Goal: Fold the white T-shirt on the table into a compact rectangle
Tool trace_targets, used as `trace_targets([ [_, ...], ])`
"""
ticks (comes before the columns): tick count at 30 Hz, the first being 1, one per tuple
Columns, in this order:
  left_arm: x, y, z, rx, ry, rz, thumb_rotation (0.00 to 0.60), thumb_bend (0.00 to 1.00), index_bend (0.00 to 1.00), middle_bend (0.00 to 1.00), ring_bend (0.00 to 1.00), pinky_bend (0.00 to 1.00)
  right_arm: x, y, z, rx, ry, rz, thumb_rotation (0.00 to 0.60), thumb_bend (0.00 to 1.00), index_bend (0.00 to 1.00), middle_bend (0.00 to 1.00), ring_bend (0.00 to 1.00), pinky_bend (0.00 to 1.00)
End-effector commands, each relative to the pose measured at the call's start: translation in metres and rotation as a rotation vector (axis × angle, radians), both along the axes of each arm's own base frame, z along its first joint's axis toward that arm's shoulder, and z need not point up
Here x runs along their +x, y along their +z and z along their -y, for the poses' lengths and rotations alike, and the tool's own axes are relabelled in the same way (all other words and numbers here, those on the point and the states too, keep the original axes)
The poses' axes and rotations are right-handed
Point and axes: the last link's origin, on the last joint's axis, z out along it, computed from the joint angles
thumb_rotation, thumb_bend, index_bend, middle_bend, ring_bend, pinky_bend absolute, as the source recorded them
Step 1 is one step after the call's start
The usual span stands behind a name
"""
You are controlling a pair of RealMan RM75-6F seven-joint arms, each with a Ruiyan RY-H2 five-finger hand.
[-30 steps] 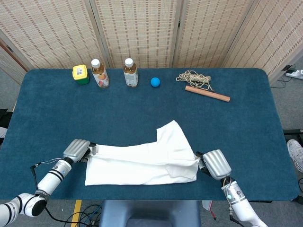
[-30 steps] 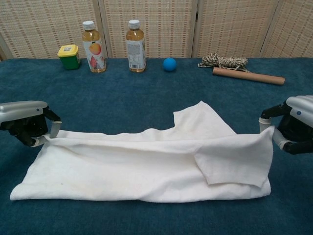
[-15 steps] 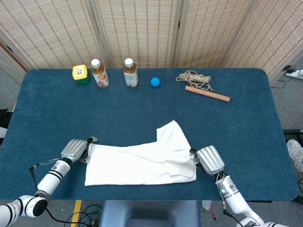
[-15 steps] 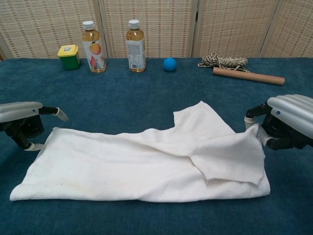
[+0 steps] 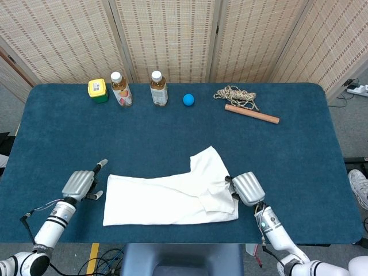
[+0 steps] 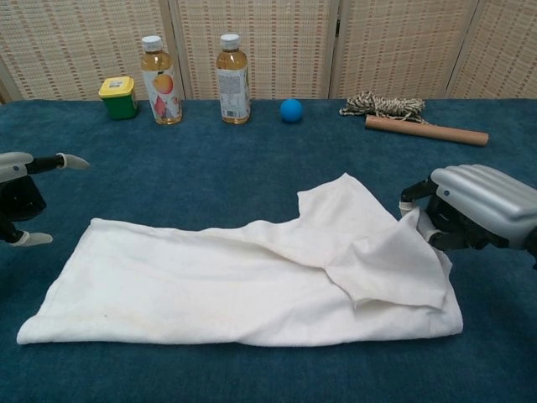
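T-shirt [image 5: 172, 198] lengthwise left to right, sleeve toward the bottles [image 5: 139, 88]

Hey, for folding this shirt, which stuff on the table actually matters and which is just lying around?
Part of the job:
white T-shirt
left hand, open beside it
right hand, gripping its edge

Just lying about:
yellow-lidded jar
two bottles
blue ball
rope
wooden stick

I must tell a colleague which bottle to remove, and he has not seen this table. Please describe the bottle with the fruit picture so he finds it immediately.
Look along the far edge of the blue table, at its left end, where a yellow-lidded green jar and two bottles stand in a row. The bottle with the fruit picture is next to the jar. The other bottle has a white label.
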Motion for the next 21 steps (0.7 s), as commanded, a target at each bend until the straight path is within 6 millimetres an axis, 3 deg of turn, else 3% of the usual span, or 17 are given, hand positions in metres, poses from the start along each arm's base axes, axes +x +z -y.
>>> trace_targets([
  [1,0.001,0.01,0.008,0.029,-0.005,0.024,0.6,0.3,0.0,0.91,0.89,1.0,-0.001,-0.006,0.005,0.007,-0.033,-0.009,0.6,0.63,0.74,0.97,0.94,0.95],
  [12,0.004,0.036,0.031,0.088,-0.025,0.064,0.6,0.3,0.0,0.91,0.89,1.0,0.001,-0.018,0.022,0.04,-0.109,-0.003,0.6,0.58,0.41,0.95,0.94,0.95],
  [16,0.004,0.042,0.036,0.099,-0.024,0.067,0.6,0.3,0.0,0.91,0.89,1.0,0.003,-0.014,0.028,0.051,-0.128,-0.009,0.6,0.42,0.21,0.94,0.94,0.95],
  [21,0.003,0.048,0.041,0.112,-0.016,0.076,0.6,0.29,0.0,0.91,0.89,1.0,0.002,-0.008,0.036,0.071,-0.172,-0.018,0.6,0.31,0.05,0.92,0.93,0.95],
])
